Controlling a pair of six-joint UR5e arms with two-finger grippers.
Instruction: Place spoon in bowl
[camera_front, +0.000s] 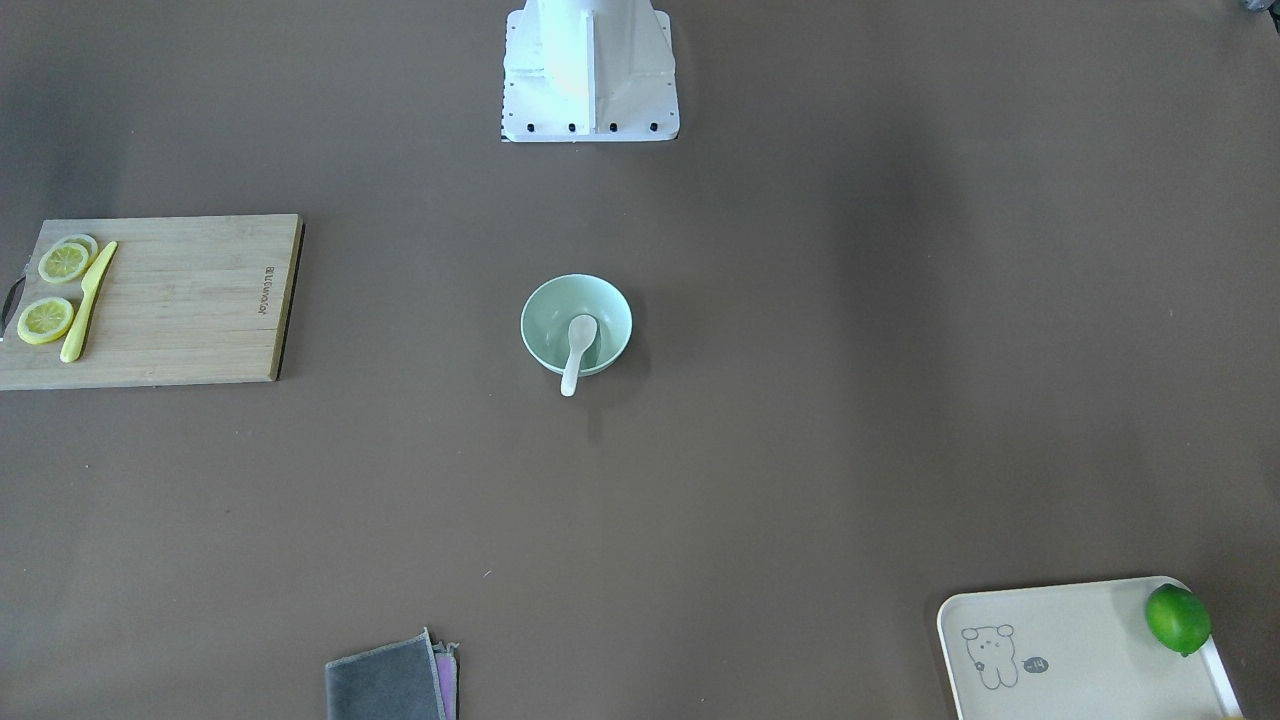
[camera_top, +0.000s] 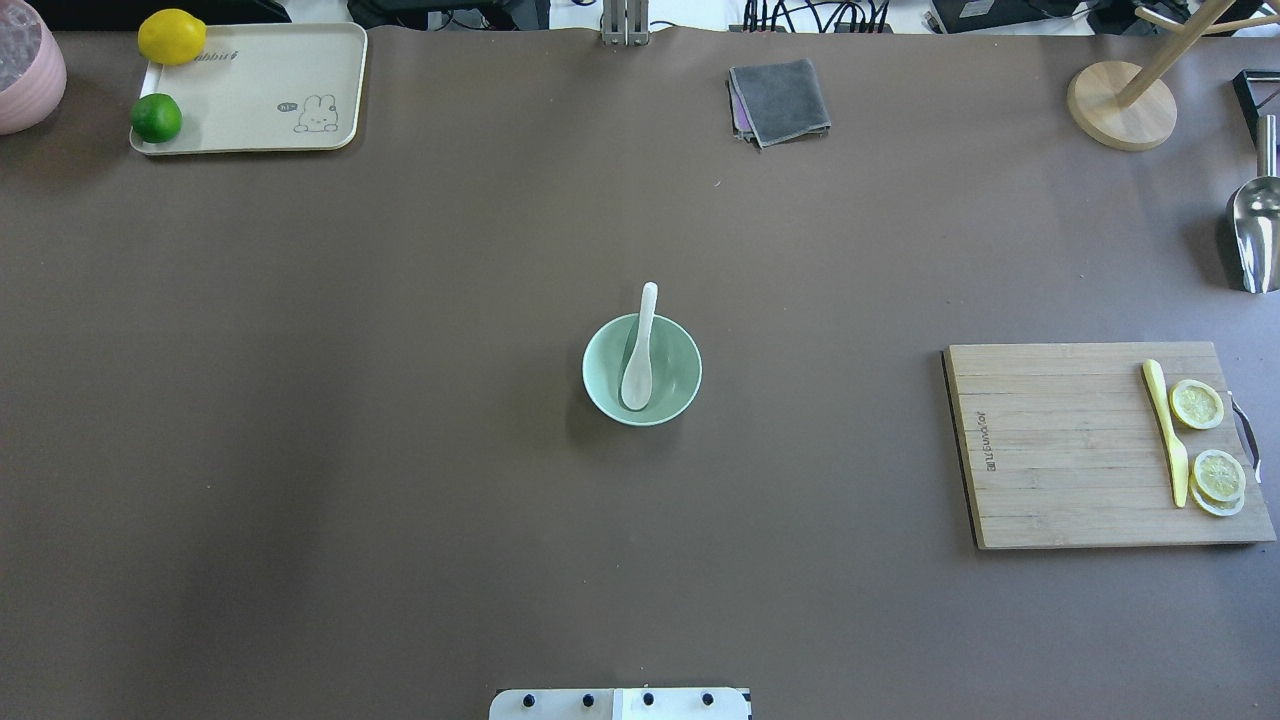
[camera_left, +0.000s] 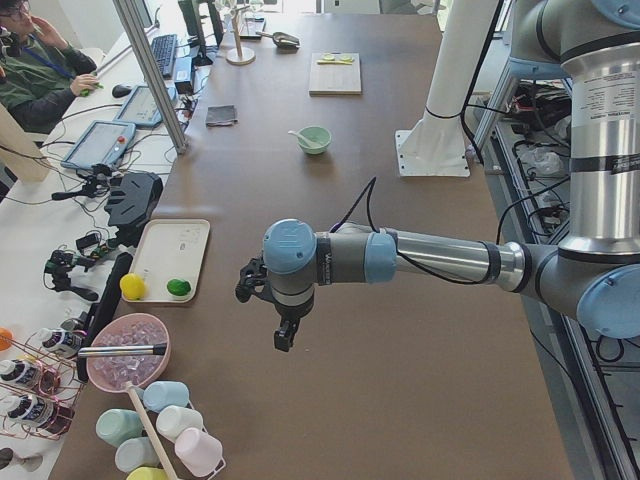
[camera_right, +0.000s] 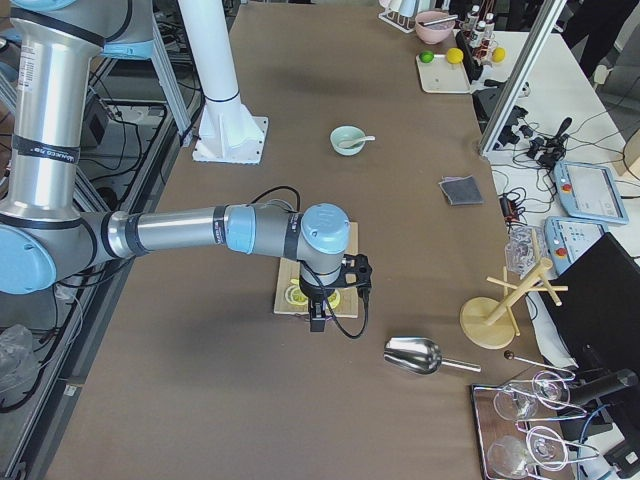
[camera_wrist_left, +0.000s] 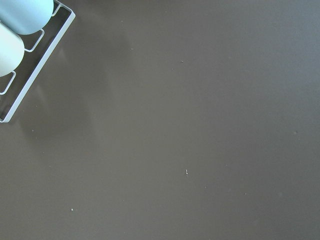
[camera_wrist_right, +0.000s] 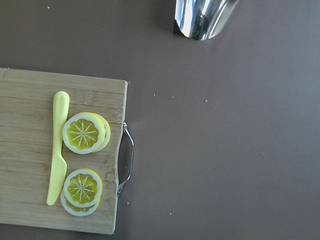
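The white spoon (camera_top: 640, 352) lies in the mint-green bowl (camera_top: 682, 372) at the table's middle, scoop down inside, handle resting on the far rim and sticking out past it. Both also show in the front view, spoon (camera_front: 578, 346) and bowl (camera_front: 546, 312). No arm is near the bowl. My left gripper (camera_left: 285, 336) hangs over the table's left end, far from the bowl; I cannot tell whether it is open or shut. My right gripper (camera_right: 317, 318) hangs over the cutting board at the right end; I cannot tell its state either. Neither wrist view shows fingers.
A wooden cutting board (camera_top: 1060, 450) with a yellow knife (camera_top: 1166, 432) and lemon slices (camera_top: 1198, 404) lies at the right. A cream tray (camera_top: 250, 100) holds a lime and a lemon at the far left. A grey cloth (camera_top: 780, 100), a metal scoop (camera_top: 1256, 225) and a wooden stand (camera_top: 1120, 105) are along the far edge.
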